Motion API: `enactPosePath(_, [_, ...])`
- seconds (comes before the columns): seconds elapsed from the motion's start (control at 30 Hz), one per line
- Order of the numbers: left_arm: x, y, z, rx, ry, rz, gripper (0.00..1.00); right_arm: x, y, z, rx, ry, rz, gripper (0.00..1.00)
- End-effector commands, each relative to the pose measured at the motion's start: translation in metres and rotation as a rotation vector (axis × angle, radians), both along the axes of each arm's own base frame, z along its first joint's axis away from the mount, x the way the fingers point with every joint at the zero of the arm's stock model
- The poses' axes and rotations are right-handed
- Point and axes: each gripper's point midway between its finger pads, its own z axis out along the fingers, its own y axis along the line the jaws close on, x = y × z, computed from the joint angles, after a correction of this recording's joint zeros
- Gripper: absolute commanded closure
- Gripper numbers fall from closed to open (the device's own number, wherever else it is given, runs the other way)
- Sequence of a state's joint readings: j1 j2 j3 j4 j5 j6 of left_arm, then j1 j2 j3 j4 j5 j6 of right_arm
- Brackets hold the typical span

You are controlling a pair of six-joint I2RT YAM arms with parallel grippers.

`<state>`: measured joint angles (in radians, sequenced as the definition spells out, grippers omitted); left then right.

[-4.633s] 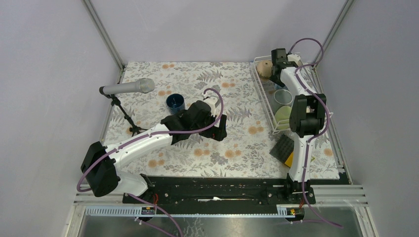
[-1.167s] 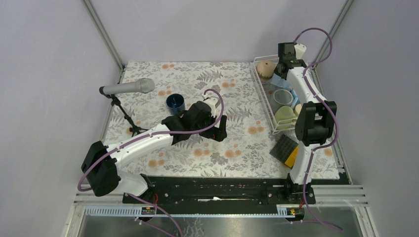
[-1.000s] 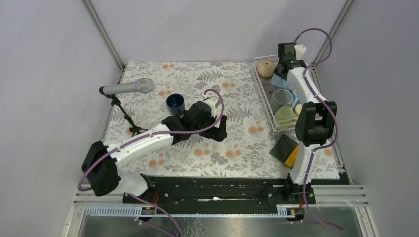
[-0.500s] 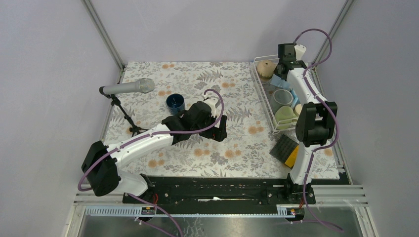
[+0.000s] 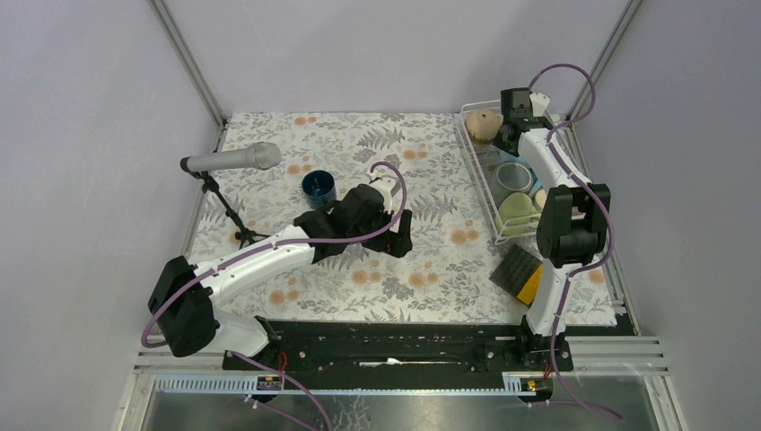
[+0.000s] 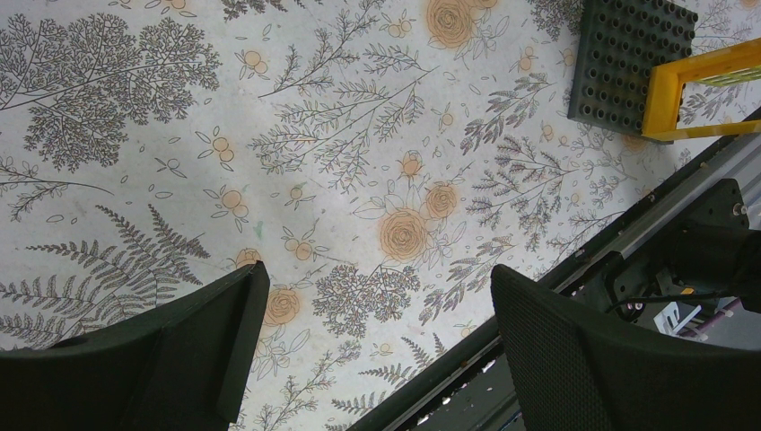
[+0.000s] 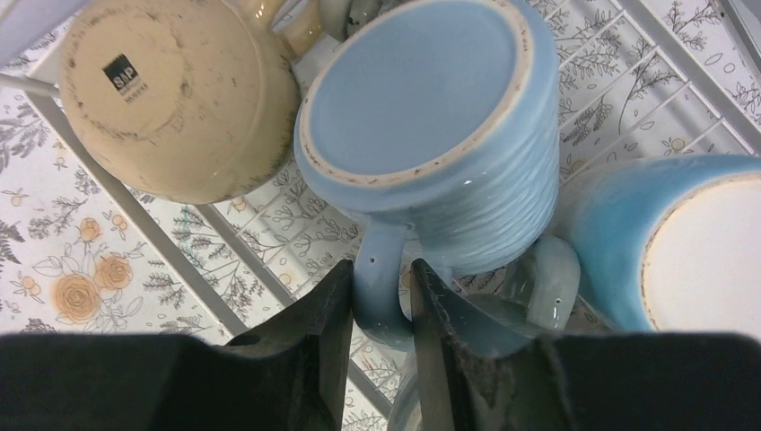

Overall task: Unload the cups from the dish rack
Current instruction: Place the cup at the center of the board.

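Right jaws (image 7: 381,280): down in the far end of the dish rack (image 5: 482,189). One finger sits on each side of the handle of a light blue mug (image 7: 431,117). They press close on it, with no gap to see.
Light blue mug: in the rack, upside down, its bottom facing the wrist camera. It has ridges round its side.
Tan mug (image 7: 175,90): just beside the light blue mug, at the far corner of the rack, bottom up too.
Second light blue mug (image 7: 669,238): on the other side of the first one, very near it, showing a white bottom.
Green mug (image 5: 514,209): at the near end of the rack.
Dark blue mug (image 5: 318,187): out on the worktop (image 5: 377,144), open side up, well apart from the rack.
Left jaws (image 6: 379,274): wide apart, holding nothing, hanging over the flowery cloth in the middle of the worktop.
Microphone (image 5: 235,160): on a little stand at the left side, near the dark blue mug.
Black bumpy pad (image 5: 519,269): lies on the worktop just by the near end of the rack, with a yellow piece on it.
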<state>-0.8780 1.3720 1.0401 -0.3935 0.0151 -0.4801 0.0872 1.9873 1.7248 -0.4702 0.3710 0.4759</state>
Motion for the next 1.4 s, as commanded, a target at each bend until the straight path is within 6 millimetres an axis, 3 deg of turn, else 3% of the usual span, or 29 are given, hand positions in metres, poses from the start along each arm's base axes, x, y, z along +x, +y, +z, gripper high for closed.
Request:
enactPosePath(0.0, [0.007, -0.006, 0.007, -0.034, -0.027, 0.011, 0.01, -0.010, -0.006, 0.001, -0.021, 0.026, -0.024, 0.67])
enactPosePath(0.27, [0.007, -0.007, 0.007, -0.034, -0.027, 0.010, 0.01, -0.002, -0.012, 0.016, -0.052, 0.006, -0.033, 1.00])
enactPosePath(0.67, [0.012, -0.012, 0.013, -0.054, -0.034, 0.023, 0.01, 0.019, -0.019, 0.080, -0.069, -0.138, -0.056, 1.00])
enactPosePath(0.9, [0.023, -0.018, 0.023, -0.087, -0.054, 0.068, 0.01, 0.022, -0.021, 0.096, -0.043, -0.177, -0.063, 1.00])
enactPosePath(1.37, [0.041, -0.054, 0.069, -0.344, -0.043, 0.138, 0.01, 0.026, -0.014, 0.126, 0.042, -0.242, -0.057, 1.00])
